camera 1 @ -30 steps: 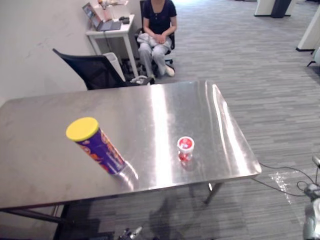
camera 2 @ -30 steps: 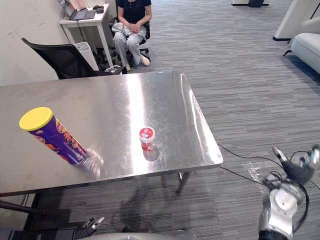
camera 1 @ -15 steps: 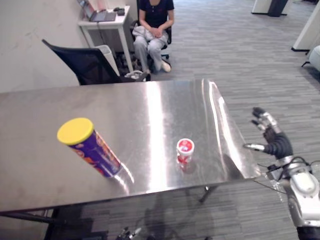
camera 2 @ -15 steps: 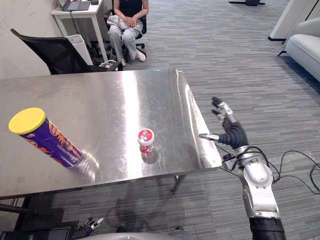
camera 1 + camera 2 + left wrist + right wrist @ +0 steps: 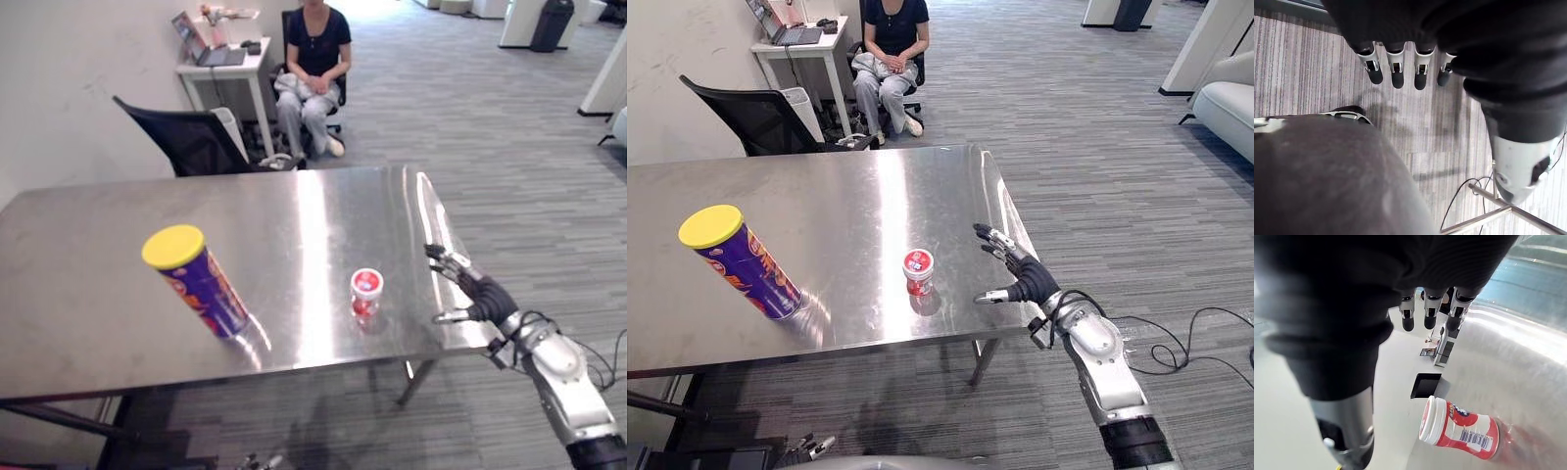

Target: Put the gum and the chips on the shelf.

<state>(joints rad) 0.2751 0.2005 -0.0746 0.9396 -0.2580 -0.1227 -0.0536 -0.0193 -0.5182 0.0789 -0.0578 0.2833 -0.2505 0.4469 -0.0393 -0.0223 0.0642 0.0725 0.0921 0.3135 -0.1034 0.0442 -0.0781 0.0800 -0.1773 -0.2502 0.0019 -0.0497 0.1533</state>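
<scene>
A small red gum tub [image 5: 365, 291] with a white lid stands upright near the front of the steel table [image 5: 98, 235]; it shows too in the right wrist view as the gum tub [image 5: 1462, 427]. A purple chips can [image 5: 194, 280] with a yellow lid stands at the table's front left. My right hand [image 5: 1020, 274] hovers open over the table's right front corner, a short way right of the gum, fingers spread toward it. My left hand [image 5: 1400, 68] hangs low beside me, fingers straight, holding nothing.
A black office chair [image 5: 191, 142] stands behind the table. A person [image 5: 312, 69] sits farther back beside a small white desk [image 5: 223, 73] with a laptop. Grey carpet [image 5: 549, 176] spreads to the right of the table.
My right hand has come in from the right and risen over the table's front right corner, closer to the gum. The camera shifted a little. Gum and chips stand as before.
</scene>
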